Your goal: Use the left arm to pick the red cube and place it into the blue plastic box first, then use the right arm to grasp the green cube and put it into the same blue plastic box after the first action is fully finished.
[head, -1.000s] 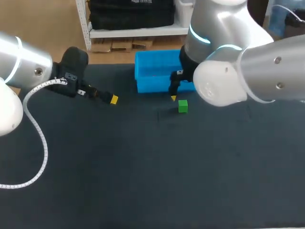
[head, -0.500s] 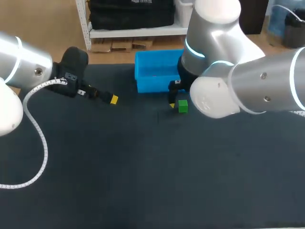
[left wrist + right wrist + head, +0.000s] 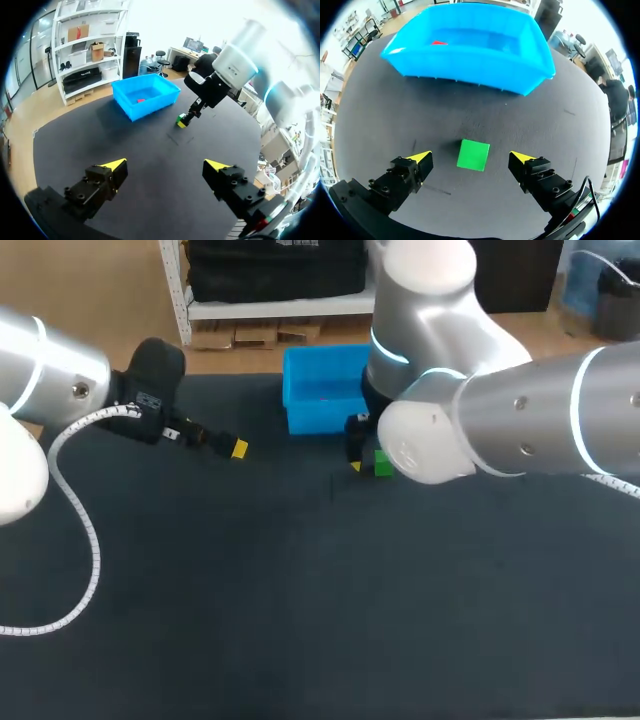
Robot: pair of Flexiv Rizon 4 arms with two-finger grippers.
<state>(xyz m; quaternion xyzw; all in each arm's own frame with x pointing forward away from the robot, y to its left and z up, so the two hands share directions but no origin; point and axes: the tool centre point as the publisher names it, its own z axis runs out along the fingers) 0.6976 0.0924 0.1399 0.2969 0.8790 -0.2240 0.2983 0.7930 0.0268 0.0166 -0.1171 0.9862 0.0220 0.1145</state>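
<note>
- From the wrist views, the red cube (image 3: 438, 43) lies inside the blue box (image 3: 470, 67).
- The green cube (image 3: 473, 154), half-hidden from overhead, sits between the right gripper (image 3: 471, 158)'s wide, untouching fingers.
- The left gripper (image 3: 165, 164) is wide open, empty and unmoved.
- The right arm has dropped onto the cube since a second ago.

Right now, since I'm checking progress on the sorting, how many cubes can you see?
2. The red cube lies inside the blue plastic box; the green cube sits on the table, within the open right end effector, untouched. None seems hidden.
</note>
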